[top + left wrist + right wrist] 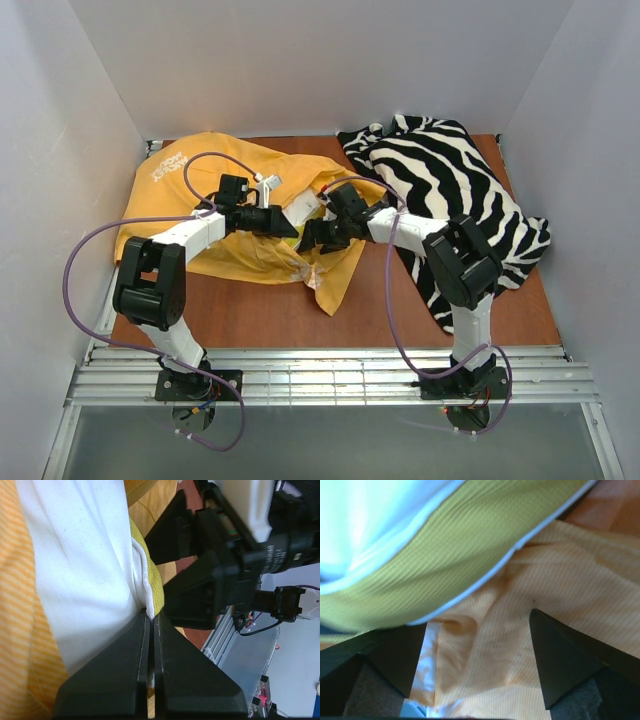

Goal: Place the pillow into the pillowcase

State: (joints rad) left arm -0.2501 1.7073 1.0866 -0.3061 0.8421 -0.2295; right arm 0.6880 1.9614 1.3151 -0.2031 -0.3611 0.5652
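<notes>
My left fingers point(151, 619) are pressing together on the edge of the pillow point(85, 555), pinching the white seam right at their tips, where the yellow-green band point(150, 582) is running up and away from them. The pillow's white face is lying to one side of those fingers, with the orange-yellow pillowcase point(20, 630) bunching beyond it. My right fingers point(477, 620) are standing wide apart and gripping nothing; wrinkled pillowcase cloth point(560, 580) is spreading out between and beyond them, and the pillow's band point(445, 555) is bulging just past their tips. Seen from above, both sets of fingers point(285, 222) point(310, 237) are meeting nearly tip to tip at the crumpled near edge of the pillowcase point(200, 170), which is lying mostly behind my left fingers on the brown worktop point(270, 320). Only a small white corner of the pillow point(305, 205) is showing between them there. A zebra-striped cloth point(450, 180) is sprawling on the worktop behind my right fingers, beside the pillowcase.
</notes>
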